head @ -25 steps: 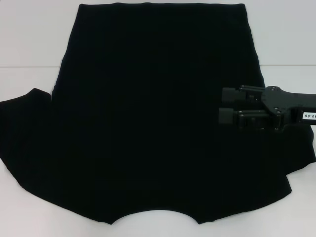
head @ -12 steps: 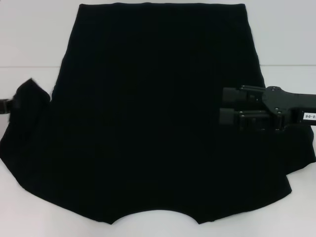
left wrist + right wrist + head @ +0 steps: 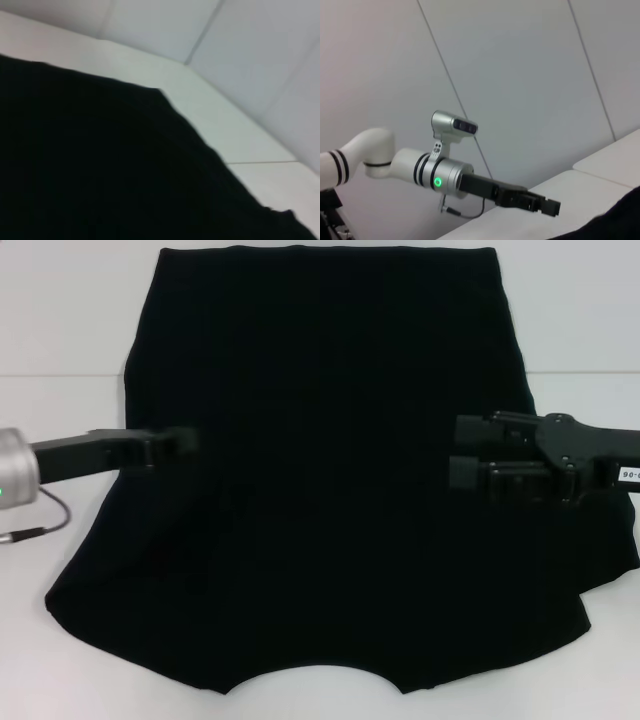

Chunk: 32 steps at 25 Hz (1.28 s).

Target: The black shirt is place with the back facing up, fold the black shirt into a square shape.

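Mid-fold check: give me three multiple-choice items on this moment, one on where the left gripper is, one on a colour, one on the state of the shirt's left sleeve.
1. Where is the left gripper?
A. Over the left part of the black shirt
B. Off the table, out of view
C. Beside the right gripper

2. What colour is the light on the left arm's wrist?
A. Red
B. Green
C. Blue

3. How does the left sleeve lie?
A. Spread flat out to the side
B. Folded in over the body
C. Hanging off the table

Answers:
1. A: the head view shows it reaching in over the shirt's left part.
2. B: the right wrist view shows a green light.
3. B: no sleeve sticks out on the left side.
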{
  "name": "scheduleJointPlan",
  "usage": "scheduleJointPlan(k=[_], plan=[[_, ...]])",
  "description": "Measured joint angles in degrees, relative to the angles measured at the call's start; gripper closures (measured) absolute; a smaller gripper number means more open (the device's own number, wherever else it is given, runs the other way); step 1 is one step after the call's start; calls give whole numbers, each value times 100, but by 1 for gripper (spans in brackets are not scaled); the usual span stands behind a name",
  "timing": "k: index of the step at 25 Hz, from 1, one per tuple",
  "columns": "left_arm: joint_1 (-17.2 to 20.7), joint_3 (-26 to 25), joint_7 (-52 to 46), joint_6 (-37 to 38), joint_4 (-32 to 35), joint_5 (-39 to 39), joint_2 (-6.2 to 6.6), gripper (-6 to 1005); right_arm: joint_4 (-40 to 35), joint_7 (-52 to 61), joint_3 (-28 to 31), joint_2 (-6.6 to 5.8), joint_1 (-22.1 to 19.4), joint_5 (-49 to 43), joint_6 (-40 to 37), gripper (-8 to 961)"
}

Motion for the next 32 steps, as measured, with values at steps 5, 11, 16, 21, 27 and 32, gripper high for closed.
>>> scheduleJointPlan(k=[5, 11, 16, 21, 27, 32], plan=[[12, 195, 203, 81, -38, -185, -54, 724, -8, 25, 199, -36, -16, 5, -20, 38], [169, 197, 878, 920, -252, -1058, 20, 518, -34, 490, 435, -146, -79, -2, 37, 37], [215, 297, 2886, 2222, -1244, -1799, 118, 395, -108, 2389, 355, -657, -107, -677, 287, 37], [208, 949, 3532, 2119, -1458, -1759, 81, 283, -445, 3566, 350, -769, -137, -1456, 279, 45], [219, 1656, 4023, 1607, -1438, -1553, 9, 95, -788, 4615, 367, -860, -215, -2247, 155, 54], [166, 2026, 4072, 1203, -1419, -1480, -4, 59, -922, 5079, 422, -913, -378, -2626, 339, 62]])
